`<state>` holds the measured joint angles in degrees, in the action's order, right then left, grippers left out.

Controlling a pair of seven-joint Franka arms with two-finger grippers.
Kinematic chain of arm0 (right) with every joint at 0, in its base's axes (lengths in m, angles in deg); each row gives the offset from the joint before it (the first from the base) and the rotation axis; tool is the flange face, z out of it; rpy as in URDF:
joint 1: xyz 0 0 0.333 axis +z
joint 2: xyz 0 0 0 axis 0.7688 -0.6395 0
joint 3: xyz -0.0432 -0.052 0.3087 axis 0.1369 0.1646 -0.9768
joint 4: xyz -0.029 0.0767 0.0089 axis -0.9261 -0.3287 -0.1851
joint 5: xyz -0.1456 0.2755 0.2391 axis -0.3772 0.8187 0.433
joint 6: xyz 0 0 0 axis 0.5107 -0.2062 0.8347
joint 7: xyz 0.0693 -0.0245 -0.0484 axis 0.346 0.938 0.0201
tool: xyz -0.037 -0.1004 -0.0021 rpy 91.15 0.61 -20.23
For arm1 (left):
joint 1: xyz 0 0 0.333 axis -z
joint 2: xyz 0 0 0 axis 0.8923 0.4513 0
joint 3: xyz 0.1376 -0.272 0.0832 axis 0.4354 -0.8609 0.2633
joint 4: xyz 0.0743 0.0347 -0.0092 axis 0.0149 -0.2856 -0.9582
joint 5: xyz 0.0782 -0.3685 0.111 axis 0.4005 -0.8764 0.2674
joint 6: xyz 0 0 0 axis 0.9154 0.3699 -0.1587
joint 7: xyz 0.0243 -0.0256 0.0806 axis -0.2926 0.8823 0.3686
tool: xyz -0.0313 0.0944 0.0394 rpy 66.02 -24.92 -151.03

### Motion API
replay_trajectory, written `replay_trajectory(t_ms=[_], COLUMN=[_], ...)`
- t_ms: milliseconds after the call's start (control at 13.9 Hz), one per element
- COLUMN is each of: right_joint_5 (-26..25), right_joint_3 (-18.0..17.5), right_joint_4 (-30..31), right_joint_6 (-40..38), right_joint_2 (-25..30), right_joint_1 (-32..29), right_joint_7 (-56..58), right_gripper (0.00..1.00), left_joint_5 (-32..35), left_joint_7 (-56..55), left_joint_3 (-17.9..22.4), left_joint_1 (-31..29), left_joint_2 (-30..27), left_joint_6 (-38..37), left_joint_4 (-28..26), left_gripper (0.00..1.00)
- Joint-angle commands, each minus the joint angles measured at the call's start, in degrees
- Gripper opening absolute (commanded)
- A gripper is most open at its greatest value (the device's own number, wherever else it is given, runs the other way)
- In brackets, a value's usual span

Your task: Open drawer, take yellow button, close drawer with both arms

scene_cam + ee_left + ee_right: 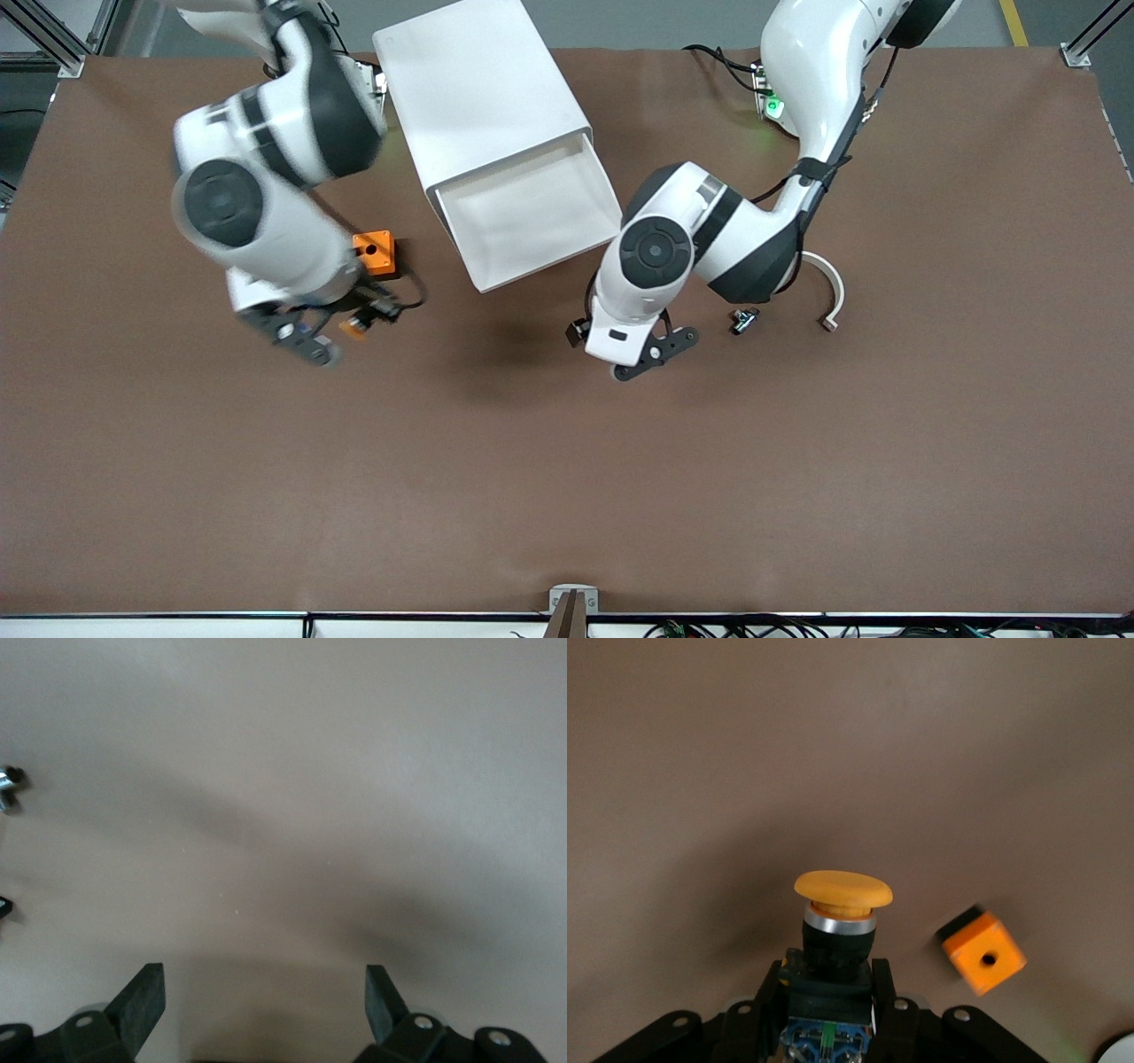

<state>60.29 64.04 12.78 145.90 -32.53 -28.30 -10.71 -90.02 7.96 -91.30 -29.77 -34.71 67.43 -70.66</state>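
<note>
The white cabinet [483,89] stands at the back of the brown table with its top drawer [532,217] pulled out; the tray looks empty. My right gripper [354,323] is shut on the button [354,329] and holds it in the air beside the drawer, toward the right arm's end. In the right wrist view the button [842,904] sits between the fingers of my right gripper [830,992], orange cap outward and blue rear part inward. My left gripper [638,354] hangs over bare table beside the drawer's front, toward the left arm's end. It is open and empty in the left wrist view [266,997].
An orange cube with a black hole [374,252] lies on the table by the right gripper and shows in the right wrist view [983,957]. A small black piece [744,319] and a white curved part [828,292] lie toward the left arm's end.
</note>
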Motion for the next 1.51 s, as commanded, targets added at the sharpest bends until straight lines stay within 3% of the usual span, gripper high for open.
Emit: replay_trajectory(t_ms=[0, 288, 864, 1441], right_joint_5=[-0.1, -2.4, -4.0, -3.8], right_joint_3=[-1.4, -1.4, -1.4, -1.5], right_joint_4=[0.8, 0.9, 2.3, 2.3], right_joint_6=[2.8, 11.0, 31.1, 36.7], right_joint_2=[-1.4, -7.6, -20.2, -26.3], right_joint_1=[-9.7, -18.2, -24.8, -26.6], right_joint_7=[18.2, 33.3, 45.1, 50.3], right_gripper=[0.01, 0.01, 0.02, 0.05], left_joint_5=[1.3, 1.0, 0.3, -2.9], left_joint_7=[0.0, -2.2, -9.3, -14.1], left_joint_3=[0.6, 0.5, -1.0, -4.9], left_joint_1=[3.1, 5.6, 9.8, 12.0], left_joint_2=[-1.2, -1.1, -1.2, -0.8], left_joint_6=[0.6, 0.6, 0.0, -1.2], left_joint_4=[-1.3, -1.3, -1.3, -1.8], left_gripper=[0.99, 0.99, 0.99, 0.99])
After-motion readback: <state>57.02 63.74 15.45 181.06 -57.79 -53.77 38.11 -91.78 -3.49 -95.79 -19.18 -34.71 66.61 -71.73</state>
